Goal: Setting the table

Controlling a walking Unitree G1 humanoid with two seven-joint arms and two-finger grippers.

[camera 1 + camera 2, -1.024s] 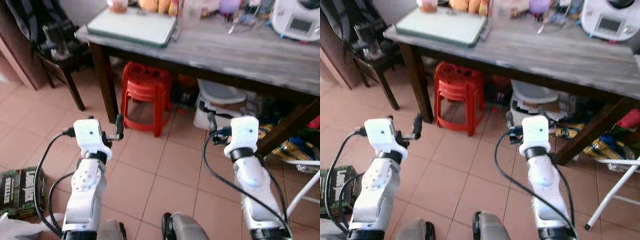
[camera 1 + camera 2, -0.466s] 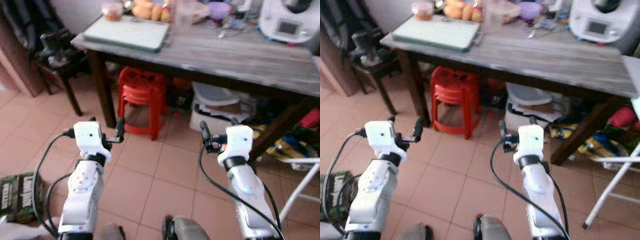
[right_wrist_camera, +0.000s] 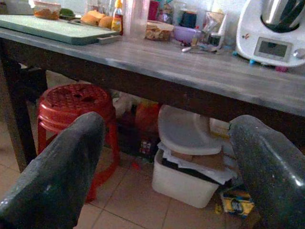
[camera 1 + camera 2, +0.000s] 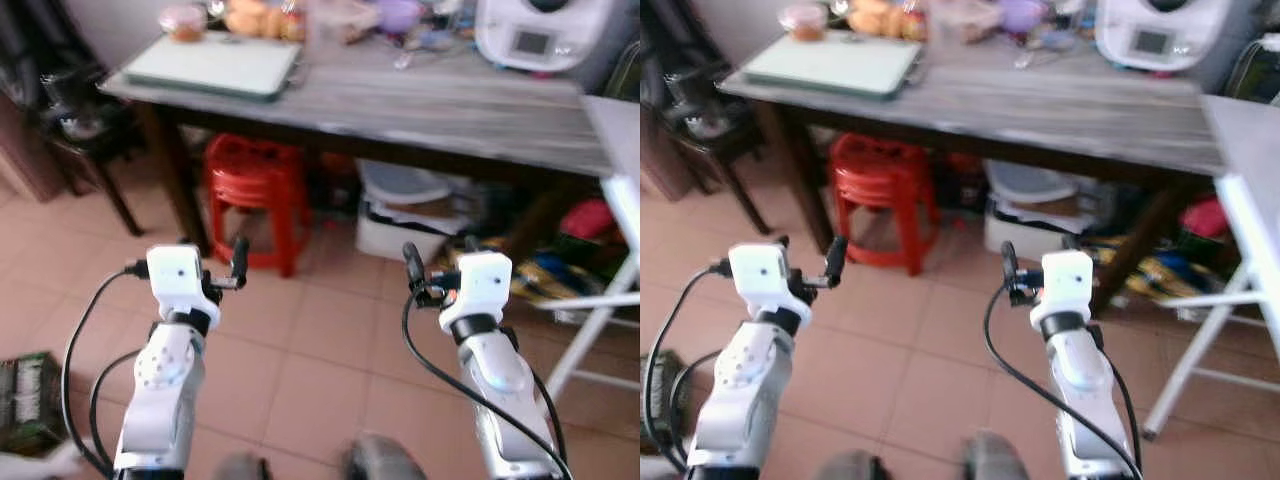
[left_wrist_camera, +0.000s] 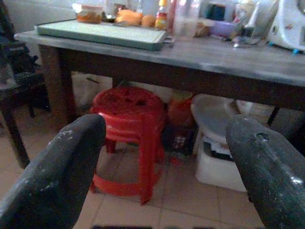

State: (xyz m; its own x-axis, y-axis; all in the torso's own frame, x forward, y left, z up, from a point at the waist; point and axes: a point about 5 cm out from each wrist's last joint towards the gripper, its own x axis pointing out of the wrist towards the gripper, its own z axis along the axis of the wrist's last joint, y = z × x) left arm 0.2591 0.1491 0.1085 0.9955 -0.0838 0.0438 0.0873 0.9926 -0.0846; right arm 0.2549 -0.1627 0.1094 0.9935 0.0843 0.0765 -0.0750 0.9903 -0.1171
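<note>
A grey wooden table [image 4: 480,110] stands ahead of me. On its far left lies a pale green tray [image 4: 215,65], with jars, buns and bottles [image 3: 102,19] behind it and a white kitchen appliance [image 4: 535,30] at the far right. My left gripper [image 4: 212,262] is held at chest height over the tiled floor, short of the table, open and empty. My right gripper [image 4: 440,262] is held level with it, also open and empty. In the wrist views each pair of fingers [image 5: 52,167] [image 3: 271,162] stands wide apart, framing the table's underside.
Under the table stand a red plastic stool [image 4: 250,175] and a white lidded bin [image 4: 405,215], with clutter to the right. A dark chair [image 4: 70,110] stands left of the table. A white folding table [image 4: 620,150] edges in at the right. A box [image 4: 25,400] lies on the floor, lower left.
The whole view has shifted as the camera moved: the table slid left and the white folding table came into view at right. Both arms keep their raised pose, grippers still open.
</note>
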